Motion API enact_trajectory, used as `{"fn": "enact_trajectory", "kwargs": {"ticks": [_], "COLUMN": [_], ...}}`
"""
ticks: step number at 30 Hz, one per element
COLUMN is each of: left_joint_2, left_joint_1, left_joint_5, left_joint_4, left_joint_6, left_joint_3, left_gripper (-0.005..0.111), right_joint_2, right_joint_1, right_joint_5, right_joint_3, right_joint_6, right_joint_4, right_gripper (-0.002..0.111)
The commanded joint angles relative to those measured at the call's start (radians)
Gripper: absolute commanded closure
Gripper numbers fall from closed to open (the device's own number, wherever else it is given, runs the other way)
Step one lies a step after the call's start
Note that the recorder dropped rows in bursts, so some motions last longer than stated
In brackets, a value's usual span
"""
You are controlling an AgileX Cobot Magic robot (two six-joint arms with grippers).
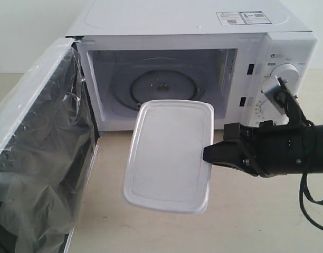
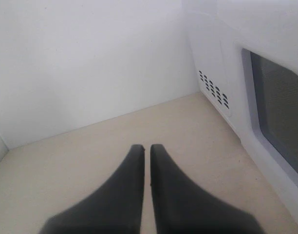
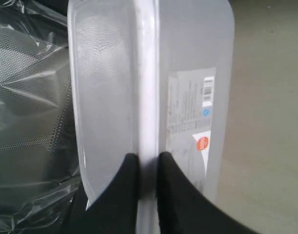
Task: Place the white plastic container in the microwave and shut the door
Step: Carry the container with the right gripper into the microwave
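Right gripper (image 1: 206,154) is pinching the white plastic container (image 1: 169,153) by the raised rim along one of its long edges, its black jaws closed narrowly on that rim. In the right wrist view one fingertip is lying on the lid side and the other on the underside, where a printed label (image 3: 190,112) with an orange dot is showing. The container is hanging in the air just in front of the microwave (image 1: 182,21), lid up, clear of the table (image 1: 256,221). Its far short edge is reaching the lower lip of the microwave's open cavity, and the rest of it is still sticking out in front. Inside the microwave the round glass turntable (image 1: 164,84) is lying bare. The door (image 1: 40,147) is standing wide open on the side of the microwave away from the knobs (image 1: 285,71), with crumpled clear film clinging to its dark window. Left gripper (image 2: 146,148) is hovering well above the table beside the microwave's vented side wall, with its jaws drawn almost together and gripping nothing.
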Motion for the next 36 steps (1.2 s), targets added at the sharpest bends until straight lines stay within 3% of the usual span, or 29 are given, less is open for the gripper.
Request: {"fn": "enact_trajectory", "kwargs": {"ticks": [1, 11, 19, 23, 36], "left_joint_2": [-0.004, -0.004, -0.004, -0.004, -0.004], "left_joint_1": [0.004, 0.004, 0.004, 0.004, 0.004], "left_joint_5": [-0.007, -0.007, -0.007, -0.007, -0.007], "left_joint_4": [-0.002, -0.002, -0.002, -0.002, -0.002], "left_joint_6": [-0.014, -0.014, -0.014, -0.014, -0.014], "left_joint_3": [0.004, 0.004, 0.004, 0.004, 0.004], "left_gripper": [0.102, 0.102, 0.102, 0.102, 0.102], "right_joint_2": [-0.011, -0.011, -0.06, -0.07, -0.103], "right_joint_1": [0.03, 0.028, 0.028, 0.028, 0.196], "right_joint_5": [-0.012, -0.042, -0.229, -0.235, -0.479], "right_joint_3": [-0.029, -0.126, -0.176, -0.176, -0.176], "right_joint_6": [0.062, 0.315, 0.324, 0.36, 0.677], "right_joint_4": [0.011, -0.06, -0.22, -0.26, -0.373], "right_gripper": [0.108, 0.108, 0.108, 0.108, 0.108]}}
